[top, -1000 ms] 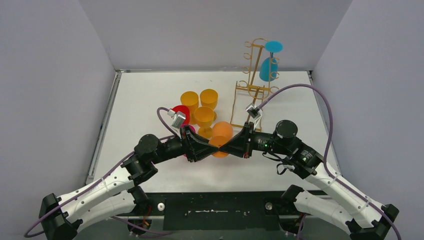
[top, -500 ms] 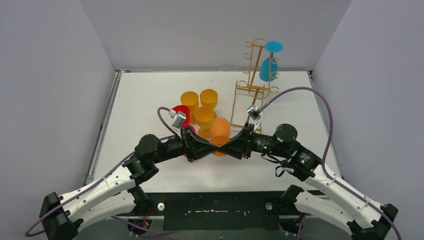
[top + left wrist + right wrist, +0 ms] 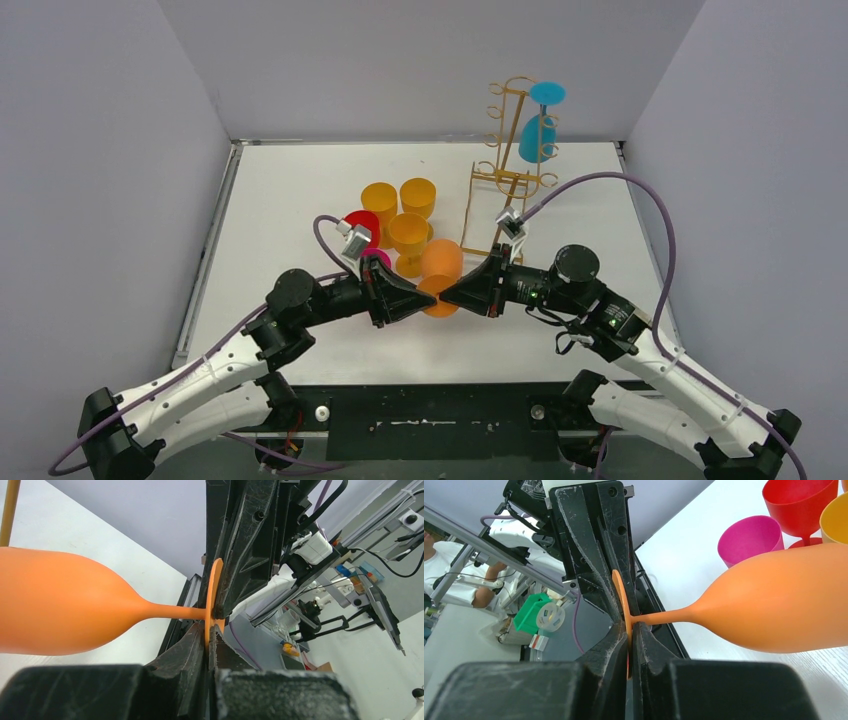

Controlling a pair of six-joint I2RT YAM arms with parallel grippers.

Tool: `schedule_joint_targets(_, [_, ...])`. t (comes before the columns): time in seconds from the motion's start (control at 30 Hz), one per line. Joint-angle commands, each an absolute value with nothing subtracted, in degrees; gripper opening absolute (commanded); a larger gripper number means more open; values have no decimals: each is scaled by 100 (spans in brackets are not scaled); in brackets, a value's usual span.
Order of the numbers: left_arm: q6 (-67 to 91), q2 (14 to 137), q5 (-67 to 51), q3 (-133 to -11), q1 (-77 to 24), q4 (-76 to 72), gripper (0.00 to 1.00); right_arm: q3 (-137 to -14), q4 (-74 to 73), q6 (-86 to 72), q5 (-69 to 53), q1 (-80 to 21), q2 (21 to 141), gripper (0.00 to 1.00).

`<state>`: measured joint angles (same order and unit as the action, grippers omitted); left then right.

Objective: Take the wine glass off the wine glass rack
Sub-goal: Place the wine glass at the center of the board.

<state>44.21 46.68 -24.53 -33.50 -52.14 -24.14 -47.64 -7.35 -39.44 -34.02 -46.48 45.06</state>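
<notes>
An orange wine glass lies on its side above the table, held by the thin disc of its foot. My left gripper is shut on the foot's edge from the left, and my right gripper is shut on it from the right. The left wrist view shows the bowl pointing away and my left gripper pinching the disc. The right wrist view has my right gripper clamped on the same disc below the orange glass. The gold wine glass rack stands at the back right. A blue wine glass hangs upside down on it.
Three yellow glasses stand upright just behind the held glass, with a red one and a magenta one to their left. The rack's wire base sits close behind my right wrist. Grey walls enclose the white table.
The two gripper tips still meet tip to tip at the orange glass's foot. The orange bowl has shifted slightly.
</notes>
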Motion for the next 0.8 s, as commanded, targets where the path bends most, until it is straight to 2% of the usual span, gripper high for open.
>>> schedule_joint_targets(0.0, [4351,4816,-2866,-3519,-5276,-2386,3,-4921,98,-4044,-3568,-4658,4617,0])
schedule_joint_targets(0.07, [4399,4825,-2849,-3519,-5273,-2408,22,-4809,351,-4069,-3540,-4663,4552,0])
schedule_joint_targets(0.1, [4442,4822,-2848,-3502,-5273,-2464,29,-4743,461,-4058,-3501,-4660,4499,0])
schedule_joint_targets(0.17, [4549,4795,-2848,-3433,-5273,-2678,38,-4604,598,-4021,-3386,-4663,4374,0])
schedule_joint_targets(0.23, [4660,4805,-2880,-3349,-5274,-2879,42,-4484,708,-4018,-3324,-4658,4283,0])
schedule_joint_targets(0.57, [5036,4776,-2398,-3093,-5278,-3738,42,-4354,1087,-4189,-3893,-4668,4480,0])
schedule_joint_targets(0.7, [5062,4790,-2402,-3076,-5275,-3789,31,-4303,1203,-4222,-3959,-4691,4454,0])
schedule_joint_targets(0.77, [5054,4767,-2427,-3064,-5274,-3779,22,-4277,1229,-4211,-3965,-4708,4441,0])
